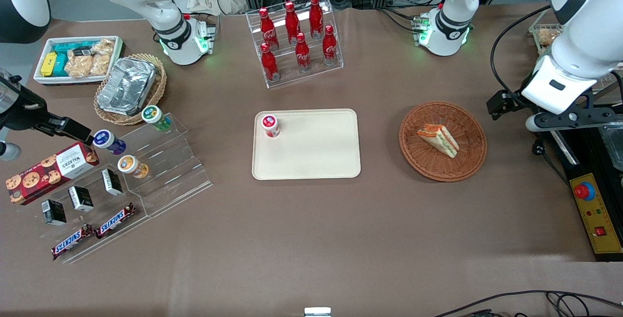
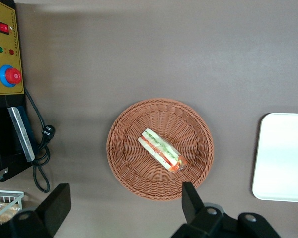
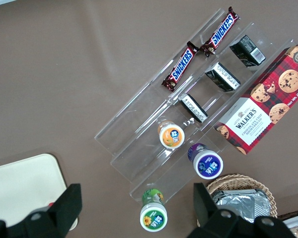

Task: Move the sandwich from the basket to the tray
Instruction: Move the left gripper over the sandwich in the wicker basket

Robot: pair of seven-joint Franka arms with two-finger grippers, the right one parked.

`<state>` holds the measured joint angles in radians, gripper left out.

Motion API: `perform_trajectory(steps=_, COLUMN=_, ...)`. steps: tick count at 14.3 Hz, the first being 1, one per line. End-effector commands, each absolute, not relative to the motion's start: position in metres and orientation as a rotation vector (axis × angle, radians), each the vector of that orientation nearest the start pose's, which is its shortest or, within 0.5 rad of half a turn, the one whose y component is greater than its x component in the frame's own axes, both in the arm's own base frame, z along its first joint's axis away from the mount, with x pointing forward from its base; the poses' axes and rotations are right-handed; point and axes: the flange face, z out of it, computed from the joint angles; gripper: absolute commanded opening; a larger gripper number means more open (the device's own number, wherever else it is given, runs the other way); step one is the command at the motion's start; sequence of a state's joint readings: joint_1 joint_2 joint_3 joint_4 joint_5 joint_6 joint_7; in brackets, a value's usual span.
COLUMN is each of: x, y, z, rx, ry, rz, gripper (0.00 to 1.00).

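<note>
The sandwich [image 1: 438, 139] lies on its side near the middle of the basket [image 1: 467, 161], untouched, with the tray [image 1: 311, 161] well apart toward the parked arm's end of the table. The gripper [image 2: 124, 203] hangs high above the basket edge, fingers spread wide and holding nothing. For a sound pick, I would centre it over the wedge and close across the bread faces (gently, as the layers look soft), then set it down clear of the small red-capped jar [image 1: 270, 125] on the tray.
</note>
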<state>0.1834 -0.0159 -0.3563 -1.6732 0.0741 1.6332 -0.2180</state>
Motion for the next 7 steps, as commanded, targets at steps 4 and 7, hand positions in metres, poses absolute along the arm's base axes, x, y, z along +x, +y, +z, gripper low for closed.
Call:
perform_trajectory(steps=4, x=0.5467, y=-0.0875, z=0.5765, rx=-3.049, ry=-0.061, rz=0.04, gripper=0.99)
perform_trajectory(steps=7, x=0.547, y=-0.0858, z=0.5747, rx=-3.054, ry=-0.144, rz=0.047, gripper=0.99)
